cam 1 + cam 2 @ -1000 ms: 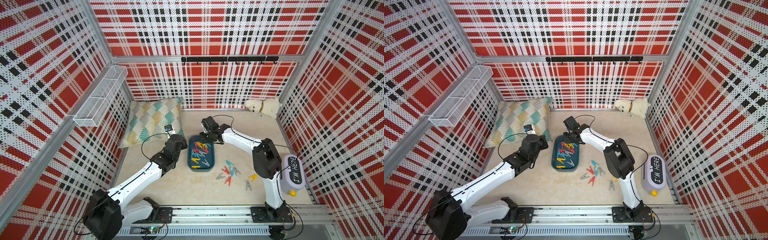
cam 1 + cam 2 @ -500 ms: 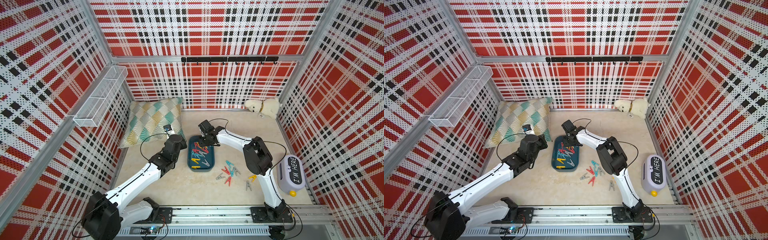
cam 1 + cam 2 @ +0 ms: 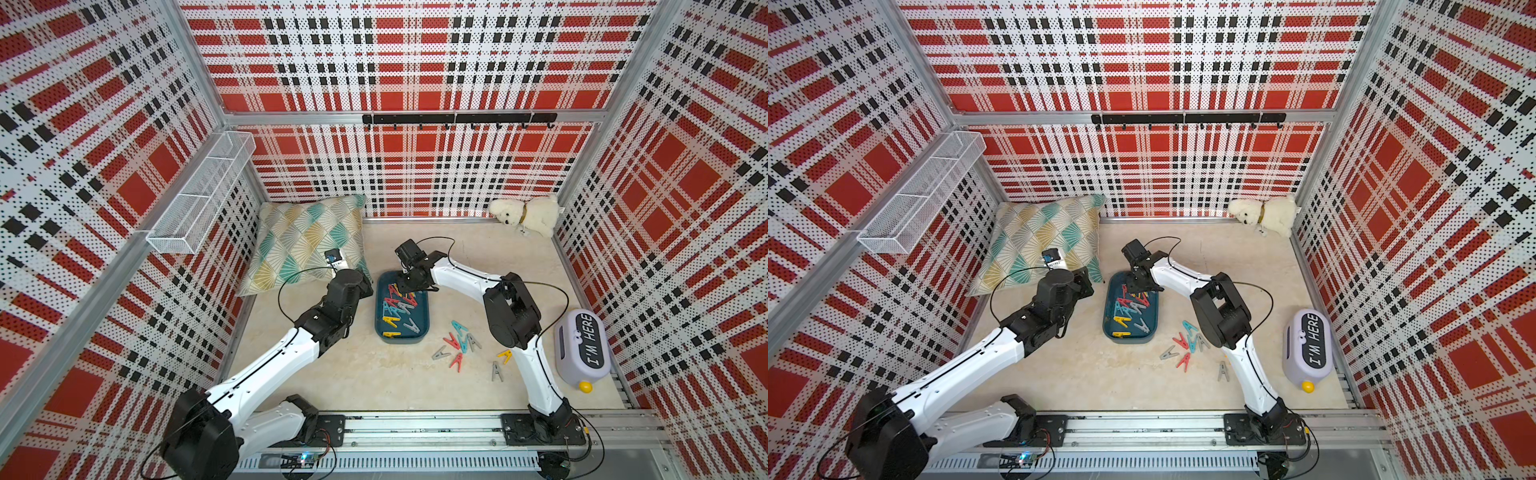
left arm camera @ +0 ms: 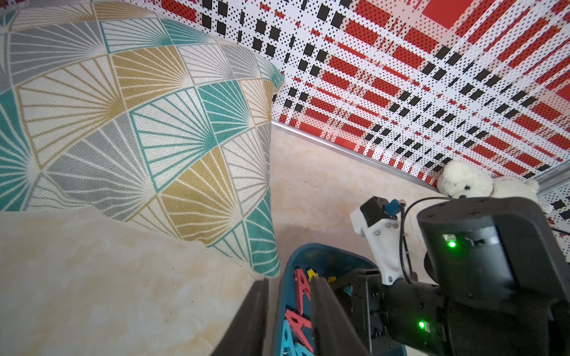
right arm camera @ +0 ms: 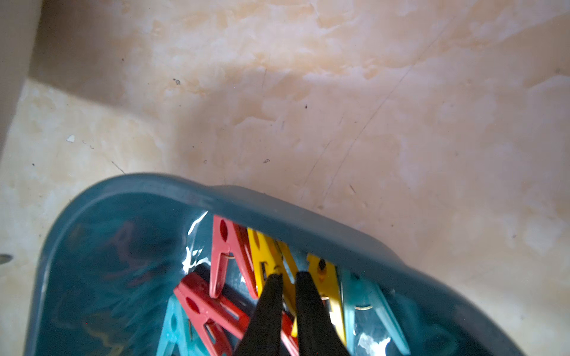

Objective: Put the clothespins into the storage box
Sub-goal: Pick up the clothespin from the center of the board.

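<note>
The storage box point(image 3: 427, 316) point(image 3: 1157, 316) is a dark teal tray on the floor between my arms. Several clothespins point(image 3: 397, 307) point(image 3: 1129, 309) in red, yellow, blue and grey lie inside it. More loose clothespins point(image 3: 457, 341) point(image 3: 1185, 343) lie on the floor to its right. My left gripper point(image 4: 290, 281) point(image 3: 370, 287) is part open, raised high by the box's left side. My right gripper point(image 5: 290, 275) point(image 3: 402, 287) hangs over the box's far end with its fingers nearly touching. Nothing shows between them; yellow and red pins lie just beneath.
A patterned cushion point(image 3: 307, 241) leans in the back left corner, close to the box. A white plush dog point(image 3: 525, 214) sits at the back right. A lavender "I'M HERE" container point(image 3: 582, 349) stands by the right wall, and a wire basket point(image 3: 199, 199) hangs on the left wall.
My right arm has lowered its gripper over the box's far end, and its jaws have narrowed. The left arm has stayed where it was.
</note>
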`<state>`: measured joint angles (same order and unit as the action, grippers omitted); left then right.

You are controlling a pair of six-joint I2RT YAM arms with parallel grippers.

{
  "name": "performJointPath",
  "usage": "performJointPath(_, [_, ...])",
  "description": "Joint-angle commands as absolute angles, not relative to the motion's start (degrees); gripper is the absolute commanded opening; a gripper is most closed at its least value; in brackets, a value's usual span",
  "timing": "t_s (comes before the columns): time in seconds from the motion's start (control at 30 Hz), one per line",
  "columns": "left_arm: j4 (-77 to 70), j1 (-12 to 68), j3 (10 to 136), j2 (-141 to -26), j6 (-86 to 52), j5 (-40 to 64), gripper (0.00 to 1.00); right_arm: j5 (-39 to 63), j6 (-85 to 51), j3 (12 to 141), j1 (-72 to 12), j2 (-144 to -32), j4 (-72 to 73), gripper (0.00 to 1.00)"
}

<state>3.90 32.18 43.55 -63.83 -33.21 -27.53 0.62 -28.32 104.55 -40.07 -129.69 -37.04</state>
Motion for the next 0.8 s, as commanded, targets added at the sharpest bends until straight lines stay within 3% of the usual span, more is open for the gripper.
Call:
performJointPath(0.0, [4.2,31.7,43.9,-62.4,-33.3,-28.6,0.30,0.4,-27.6,106.0,-40.1,-130.9,-38.5,0.17])
performJointPath(0.77, [5.6,31.1,43.6,-60.4,-33.3,-29.4,0.30,5.1,-27.6,113.3,-40.1,-136.4,-40.0,0.17])
